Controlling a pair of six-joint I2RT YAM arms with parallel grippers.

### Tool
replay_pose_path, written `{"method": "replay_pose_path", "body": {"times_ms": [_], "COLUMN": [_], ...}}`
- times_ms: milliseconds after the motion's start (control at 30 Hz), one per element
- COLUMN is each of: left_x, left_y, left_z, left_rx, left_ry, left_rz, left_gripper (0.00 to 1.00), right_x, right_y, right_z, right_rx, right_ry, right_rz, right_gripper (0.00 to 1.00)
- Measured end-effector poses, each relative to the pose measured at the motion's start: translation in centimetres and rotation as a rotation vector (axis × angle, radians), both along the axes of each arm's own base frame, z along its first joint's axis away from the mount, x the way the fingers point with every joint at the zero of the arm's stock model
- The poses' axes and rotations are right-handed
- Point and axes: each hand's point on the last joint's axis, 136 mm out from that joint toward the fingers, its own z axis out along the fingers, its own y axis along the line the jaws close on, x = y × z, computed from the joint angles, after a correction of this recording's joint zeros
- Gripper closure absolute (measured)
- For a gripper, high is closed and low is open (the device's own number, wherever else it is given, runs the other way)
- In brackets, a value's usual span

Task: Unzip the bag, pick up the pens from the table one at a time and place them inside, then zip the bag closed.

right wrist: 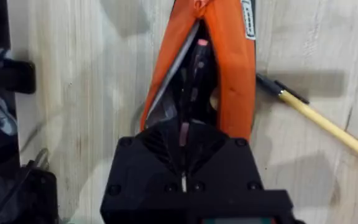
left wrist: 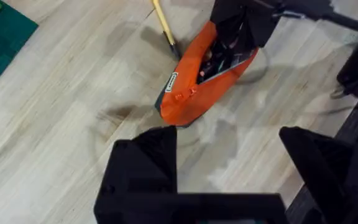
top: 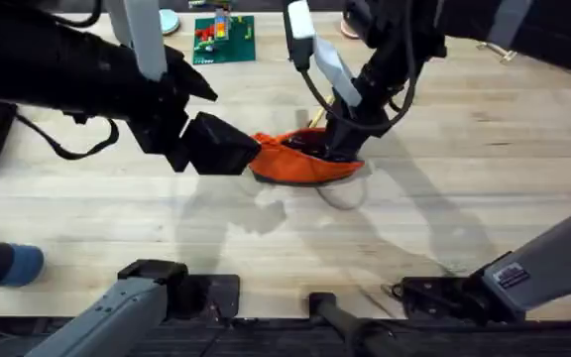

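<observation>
Our right gripper (right wrist: 188,134) reaches into the unzipped bag (right wrist: 232,62); its jaws are shut. Our left gripper (left wrist: 229,155) hovers spread nearby. The yellow pen (right wrist: 319,118) lies beside the bag; free the jaws fully before lifting.

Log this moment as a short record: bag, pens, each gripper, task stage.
bag: orange bag on the table, zipper open
yellow pen: yellow pen lies on the table beside the bag, outside it
black pen: a dark stick sits in the bag's opening at the right gripper; cannot tell if it is the pen
left gripper: left gripper open, above the table just off the bag's end, holding nothing
right gripper: right gripper down in the bag's opening
stage: bag unzipped, yellow pen not yet in, not zipped
</observation>
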Motion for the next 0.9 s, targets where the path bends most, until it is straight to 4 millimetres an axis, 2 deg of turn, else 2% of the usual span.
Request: {"method": "replay_pose_path", "body": {"times_ms": [300,333,367,533,567,900], "left_x": [-0.01,0.00,0.00,0.00,0.00,0.00], "left_y": [0.00,0.00,0.00,0.00,0.00,0.00], "left_z": [0.01,0.00,0.00,0.00,0.00,0.00], "left_rx": [0.000,0.000,0.000,0.000,0.000,0.000], "left_ry": [0.000,0.000,0.000,0.000,0.000,0.000], "left_rz": [0.000,0.000,0.000,0.000,0.000,0.000], "left_gripper": [0.005,0.005,0.005,0.006,0.005,0.006], "right_x": [0.03,0.03,0.02,0.05,0.10,0.22], "right_y": [0.02,0.01,0.01,0.03,0.05,0.11], "right_z": [-0.30,-0.30,-0.30,-0.30,-0.31,-0.31], "right_rx": [-0.004,-0.005,-0.005,-0.003,-0.002,-0.001], "right_ry": [0.008,0.009,0.009,0.007,0.004,0.001], "right_rz": [0.000,-0.001,-0.001,0.000,0.002,-0.003], "right_gripper": [0.968,0.932,0.825,0.103,0.030,0.006]}}
